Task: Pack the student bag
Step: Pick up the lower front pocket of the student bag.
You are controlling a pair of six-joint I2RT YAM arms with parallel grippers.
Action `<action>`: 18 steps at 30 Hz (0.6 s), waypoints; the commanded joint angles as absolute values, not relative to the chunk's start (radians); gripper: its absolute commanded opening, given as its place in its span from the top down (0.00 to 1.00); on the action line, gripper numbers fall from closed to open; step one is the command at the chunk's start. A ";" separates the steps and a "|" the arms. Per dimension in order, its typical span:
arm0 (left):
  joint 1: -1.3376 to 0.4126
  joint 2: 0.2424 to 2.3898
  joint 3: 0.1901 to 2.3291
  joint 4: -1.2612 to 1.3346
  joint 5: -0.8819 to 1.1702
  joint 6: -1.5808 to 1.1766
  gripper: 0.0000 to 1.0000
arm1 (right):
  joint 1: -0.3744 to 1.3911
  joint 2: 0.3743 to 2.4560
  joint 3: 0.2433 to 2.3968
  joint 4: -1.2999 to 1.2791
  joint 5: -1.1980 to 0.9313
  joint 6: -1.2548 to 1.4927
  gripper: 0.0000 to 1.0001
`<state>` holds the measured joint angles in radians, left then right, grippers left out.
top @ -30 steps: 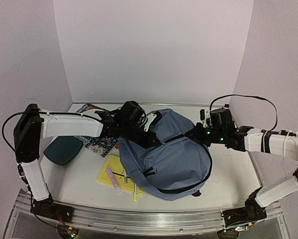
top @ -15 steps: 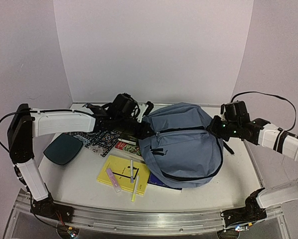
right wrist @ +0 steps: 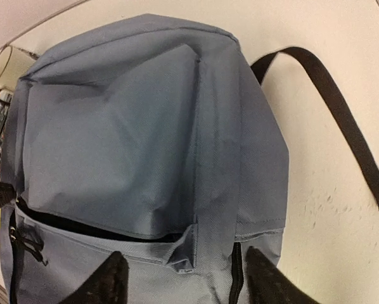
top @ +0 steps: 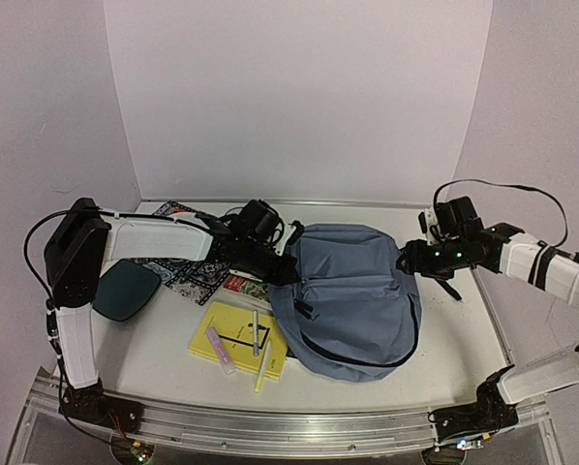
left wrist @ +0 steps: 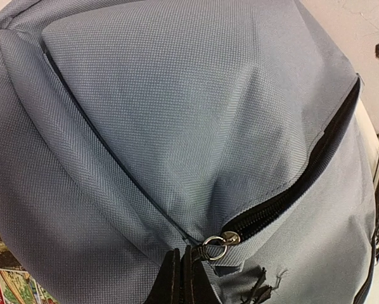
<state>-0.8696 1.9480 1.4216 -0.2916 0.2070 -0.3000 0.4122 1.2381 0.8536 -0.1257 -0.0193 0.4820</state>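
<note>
Top external view: the bag [top: 352, 300] is seen lying on the table [top: 464, 349], right of centre, between the 2 grippers. It is made of soft blue-grey fabric, slumped and creased, with dark zips curving across its front. In the right wrist view a black strap [right wrist: 341, 120] is stretched out from its top onto the table, and a pocket zip [right wrist: 82, 229] is parted into a dark slit. What is inside cannot be made out.

The left gripper [top: 276, 272] is pressed to the bag's left edge. In the left wrist view its fingers [left wrist: 172, 282] are drawn fully together at the end of a zip, just below a small metal ring [left wrist: 218, 244], with the bag pinched there.

The right gripper [right wrist: 188, 282] is held at the bag's right edge with its 2 fingers [right wrist: 110, 278] well apart, and nothing is gripped by them.

A dark teal tray [top: 125, 291] is set at the far left, well apart from the bag. Between them a yellow notebook [top: 233, 334] is laid, with 3 pens [top: 256, 322] on or against it.
</note>
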 commanded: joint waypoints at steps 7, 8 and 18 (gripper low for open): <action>-0.854 1.935 1.475 -0.296 0.206 -0.220 1.00 | 0.493 1.389 1.102 -0.295 0.069 -0.071 0.12; -0.854 1.934 1.475 -0.295 0.206 -0.220 1.00 | 0.501 1.407 1.106 -0.295 0.076 -0.079 0.11; -0.854 1.922 1.481 -0.274 0.213 -0.243 1.00 | 0.601 1.638 1.181 -0.284 0.236 -0.275 0.02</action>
